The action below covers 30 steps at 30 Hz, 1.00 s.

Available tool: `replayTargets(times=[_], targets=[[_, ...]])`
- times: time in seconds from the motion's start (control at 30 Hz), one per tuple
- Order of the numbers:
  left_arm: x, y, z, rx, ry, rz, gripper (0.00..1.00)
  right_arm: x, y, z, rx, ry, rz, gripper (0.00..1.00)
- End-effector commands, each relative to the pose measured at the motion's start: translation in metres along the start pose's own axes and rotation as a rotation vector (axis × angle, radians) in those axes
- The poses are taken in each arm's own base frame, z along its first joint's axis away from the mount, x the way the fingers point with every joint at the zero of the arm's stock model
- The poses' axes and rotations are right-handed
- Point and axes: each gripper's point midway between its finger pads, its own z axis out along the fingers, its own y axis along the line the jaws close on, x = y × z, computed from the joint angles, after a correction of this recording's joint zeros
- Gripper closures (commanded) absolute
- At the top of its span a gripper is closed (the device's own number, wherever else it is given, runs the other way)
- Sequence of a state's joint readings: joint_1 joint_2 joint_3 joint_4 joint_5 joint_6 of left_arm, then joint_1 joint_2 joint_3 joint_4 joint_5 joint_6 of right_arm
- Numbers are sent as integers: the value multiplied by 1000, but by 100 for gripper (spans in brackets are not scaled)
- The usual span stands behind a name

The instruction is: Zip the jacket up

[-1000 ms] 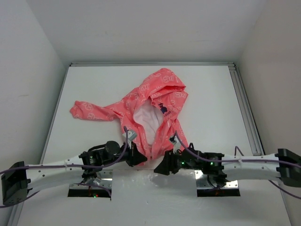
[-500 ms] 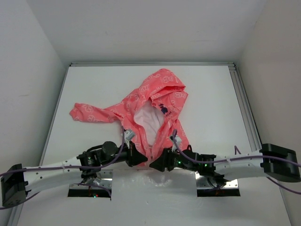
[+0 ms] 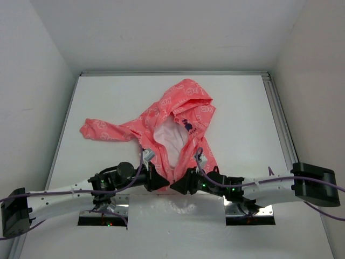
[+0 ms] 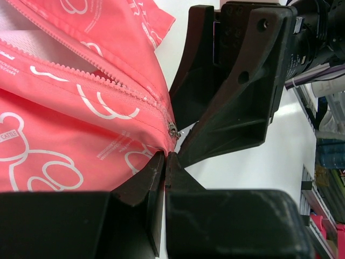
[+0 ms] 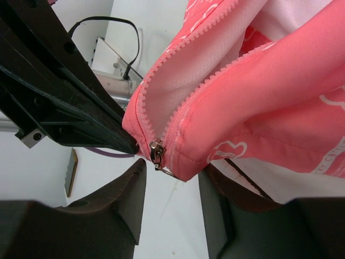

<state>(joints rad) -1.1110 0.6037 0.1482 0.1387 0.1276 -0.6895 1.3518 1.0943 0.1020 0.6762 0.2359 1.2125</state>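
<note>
The coral-pink jacket (image 3: 178,116) lies on the white table, hood at the far end, its front open and showing white lining. My left gripper (image 3: 160,182) is shut on the bottom hem (image 4: 156,148), just below the metal zipper slider (image 4: 173,130). From the other side, my right gripper (image 3: 173,186) faces it, open. The slider (image 5: 157,150) and the hem corner (image 5: 188,167) sit between its fingertips (image 5: 132,181) without touching them. The zipper teeth (image 5: 205,91) are joined only at the very bottom.
One sleeve (image 3: 99,128) stretches out to the left across the table (image 3: 108,97). A metal rail (image 3: 280,124) runs along the table's right edge, and white walls close in the back and both sides. Two base plates (image 3: 102,217) sit at the near edge.
My right arm has moved left to the jacket's hem, so its fingers now bracket the zipper slider. The left gripper has kept its hold in place.
</note>
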Motion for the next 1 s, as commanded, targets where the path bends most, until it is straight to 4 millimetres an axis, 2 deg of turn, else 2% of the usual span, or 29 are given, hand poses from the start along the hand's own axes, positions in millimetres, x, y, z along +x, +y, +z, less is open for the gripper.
replayTargets(times=[0.0, 0.27, 0.4, 0.57, 0.63, 0.7, 0.77, 0.8, 0.83, 0.87, 0.97], targets=[[-6, -15, 0, 66, -22, 3, 100, -12, 20, 3, -65, -51, 5, 58], [-3, -9, 1, 48, -16, 0, 100, -7, 22, 1, -57, -16, 23, 65], [-1, -8, 1, 44, -8, 5, 100, -8, 21, 1, -43, -10, 37, 73], [-3, -7, 1, 33, -10, 12, 100, 0, 20, 1, -7, 42, 44, 75], [-2, -4, 1, 27, -17, 12, 100, 2, 22, 2, 9, 67, 41, 83], [-3, -5, 2, 23, -15, 16, 100, 2, 24, 2, 7, 68, 52, 84], [-3, -6, 2, 27, -7, 19, 100, 5, 27, 1, 1, 94, 48, 88], [-3, -5, 2, 29, -14, 18, 100, 5, 33, 2, -9, 104, 48, 94], [-2, -3, 2, 27, -15, 18, 100, 5, 38, 2, -21, 112, 51, 94], [-1, -2, 2, 25, -13, 16, 100, 6, 41, 1, -31, 122, 54, 100], [3, -2, 2, 21, 10, 27, 100, -1, 58, 0, -72, 119, 48, 100]])
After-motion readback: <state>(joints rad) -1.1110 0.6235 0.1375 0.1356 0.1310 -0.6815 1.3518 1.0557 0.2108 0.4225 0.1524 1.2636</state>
